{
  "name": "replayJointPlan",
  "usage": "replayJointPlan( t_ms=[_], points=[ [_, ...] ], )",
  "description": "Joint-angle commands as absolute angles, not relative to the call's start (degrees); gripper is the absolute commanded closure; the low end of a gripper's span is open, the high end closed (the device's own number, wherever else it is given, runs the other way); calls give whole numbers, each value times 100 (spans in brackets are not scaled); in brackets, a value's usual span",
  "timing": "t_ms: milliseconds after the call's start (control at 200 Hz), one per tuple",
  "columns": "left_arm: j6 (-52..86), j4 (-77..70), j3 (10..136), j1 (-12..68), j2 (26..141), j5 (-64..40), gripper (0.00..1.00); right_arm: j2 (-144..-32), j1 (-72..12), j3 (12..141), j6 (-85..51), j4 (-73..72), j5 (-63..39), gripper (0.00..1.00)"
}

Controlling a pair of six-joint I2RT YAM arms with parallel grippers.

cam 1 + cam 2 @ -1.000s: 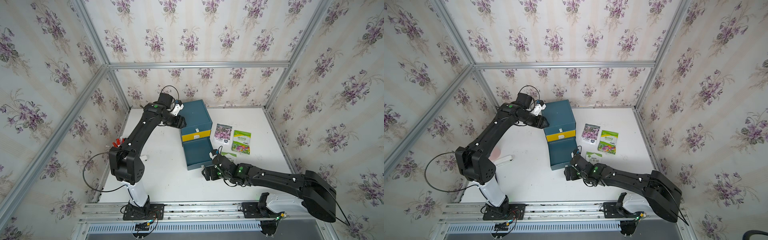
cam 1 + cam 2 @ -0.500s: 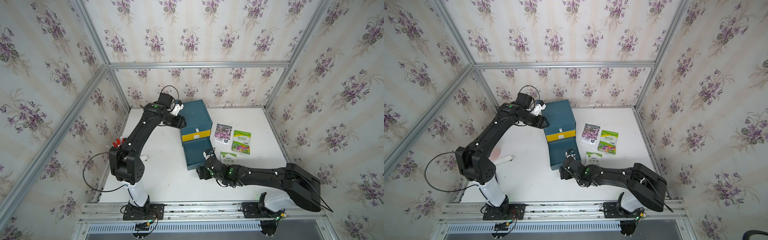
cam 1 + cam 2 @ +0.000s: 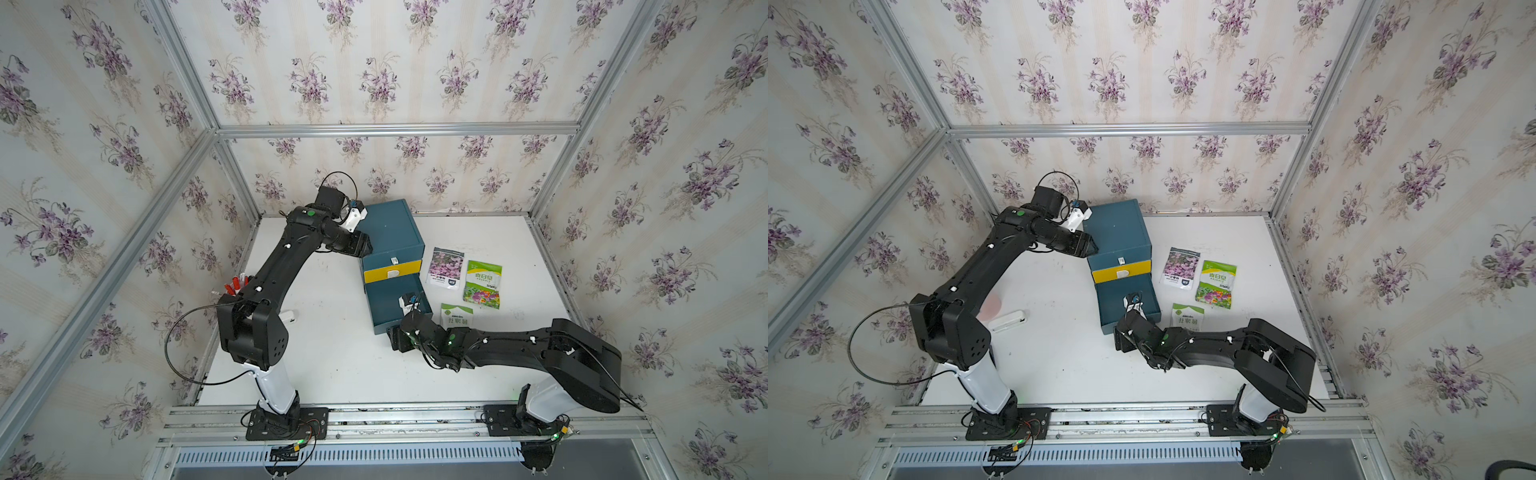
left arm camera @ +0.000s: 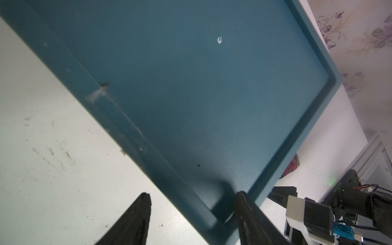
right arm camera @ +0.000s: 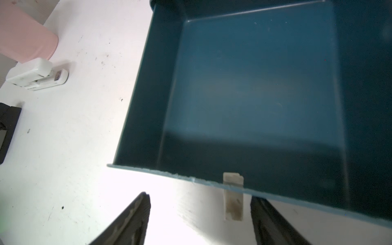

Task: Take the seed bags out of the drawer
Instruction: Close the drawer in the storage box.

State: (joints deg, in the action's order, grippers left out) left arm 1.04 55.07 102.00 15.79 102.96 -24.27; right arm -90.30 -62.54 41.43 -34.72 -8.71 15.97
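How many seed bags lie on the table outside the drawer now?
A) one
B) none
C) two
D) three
D: in a top view, the grey-topped bag and two green-and-white bags lie on the table, and the open drawer looks empty.

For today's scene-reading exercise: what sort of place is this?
Probably a robot test booth, not a home: two arms bolted to a rail, wallpaper panels in a metal frame, a white table.

3 seed bags (image 3: 482,278) flat beside drawer (image 3: 395,305)
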Motion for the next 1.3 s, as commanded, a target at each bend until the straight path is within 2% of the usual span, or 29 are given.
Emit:
replayJointPlan(
  t_ms=[0, 609, 1124, 1299],
  points=[
    [-103, 6326, 10127, 1589, 10362, -2103, 34, -9175, -6223, 4309, -3252, -1129, 1793, 23],
    [-103, 6324, 10142, 1573, 10397, -2137, 34, -9971, -5549, 4945, -2681, -1884, 1600, 30],
    [-110, 6334, 10148, 1546, 10388, -2153, 34, -10521, -5304, 5205, -2593, -2621, 1589, 48],
    [-114, 6345, 10154, 1541, 10406, -2153, 34, -10722, -5200, 5377, -2549, -2728, 1556, 51]
  ],
)
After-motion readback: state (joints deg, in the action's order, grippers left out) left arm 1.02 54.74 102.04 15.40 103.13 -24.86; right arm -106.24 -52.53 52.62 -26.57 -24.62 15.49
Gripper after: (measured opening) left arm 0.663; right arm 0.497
